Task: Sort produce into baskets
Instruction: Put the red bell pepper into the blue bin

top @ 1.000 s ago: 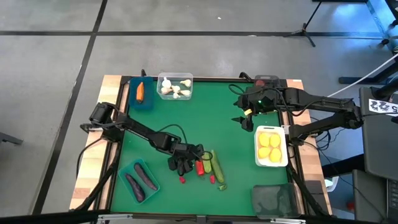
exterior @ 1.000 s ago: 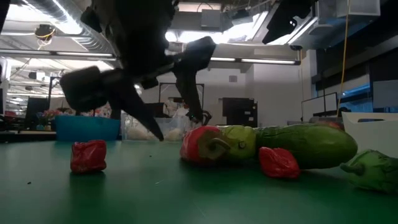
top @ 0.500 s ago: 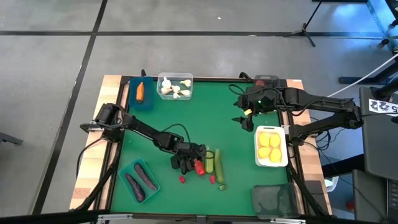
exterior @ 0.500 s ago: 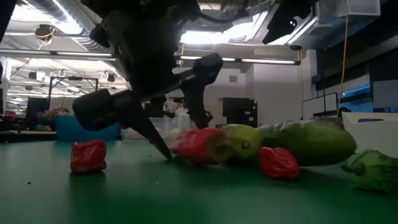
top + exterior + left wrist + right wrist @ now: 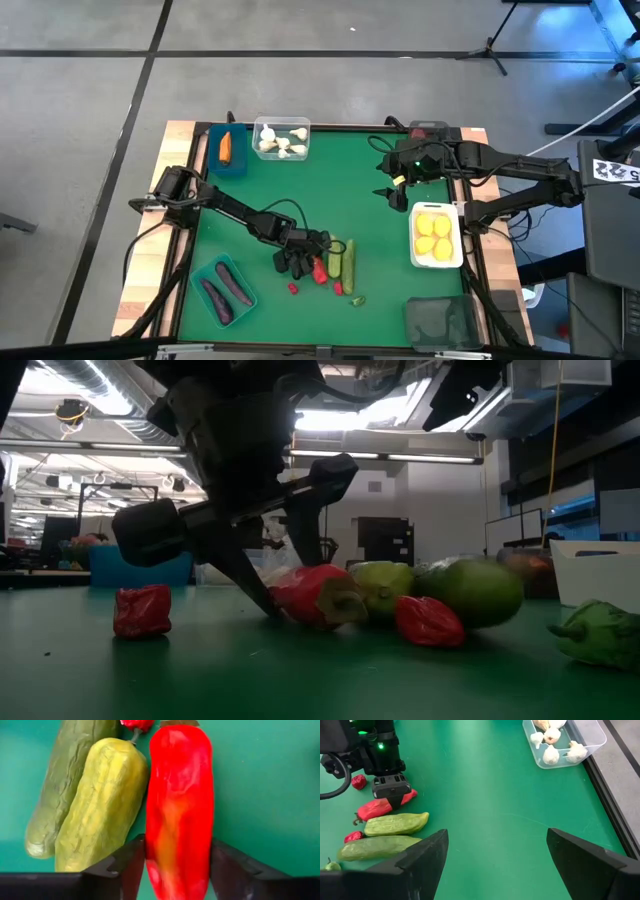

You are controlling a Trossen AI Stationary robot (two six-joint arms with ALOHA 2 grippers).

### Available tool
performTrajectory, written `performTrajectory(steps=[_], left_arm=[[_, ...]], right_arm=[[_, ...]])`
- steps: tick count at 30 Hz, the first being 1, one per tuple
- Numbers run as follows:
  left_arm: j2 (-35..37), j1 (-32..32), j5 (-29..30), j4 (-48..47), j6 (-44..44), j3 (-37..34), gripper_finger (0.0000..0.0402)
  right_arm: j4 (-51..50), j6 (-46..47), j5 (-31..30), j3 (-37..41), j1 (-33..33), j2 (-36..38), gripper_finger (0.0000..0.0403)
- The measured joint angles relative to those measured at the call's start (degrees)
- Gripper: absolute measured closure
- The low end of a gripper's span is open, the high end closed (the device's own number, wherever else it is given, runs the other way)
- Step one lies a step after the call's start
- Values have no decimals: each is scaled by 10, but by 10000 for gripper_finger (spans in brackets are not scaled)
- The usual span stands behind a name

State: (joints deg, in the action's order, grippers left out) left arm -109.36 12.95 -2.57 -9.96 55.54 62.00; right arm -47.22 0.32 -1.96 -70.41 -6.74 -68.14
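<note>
Red pepper [image 5: 179, 810] clamped in the left gripper [image 5: 305, 264]; right gripper [image 5: 392, 186] spread apart.

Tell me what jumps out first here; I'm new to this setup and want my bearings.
The left claw is down near the front middle of the green table, its fingers on either side of a long red pepper that lies beside two cucumbers. A white basket of yellow lemons sits at the right edge, with the right claw hanging open behind it.

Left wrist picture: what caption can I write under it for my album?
The left gripper closes its fingers around a red pepper beside two green cucumbers.
</note>
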Motion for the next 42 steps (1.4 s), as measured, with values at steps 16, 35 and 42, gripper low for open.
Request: performTrajectory(steps=[16, 35, 42], left_arm=[[55, -10, 131, -32, -219, 2, 249], [297, -148, 445, -499, -905, 2, 247], [340, -270, 462, -566, -991, -25, 244]], right_arm=[[-6, 0, 0, 0, 0, 0, 68], [2, -6, 0, 0, 0, 0, 68], [2, -6, 0, 0, 0, 0, 68]])
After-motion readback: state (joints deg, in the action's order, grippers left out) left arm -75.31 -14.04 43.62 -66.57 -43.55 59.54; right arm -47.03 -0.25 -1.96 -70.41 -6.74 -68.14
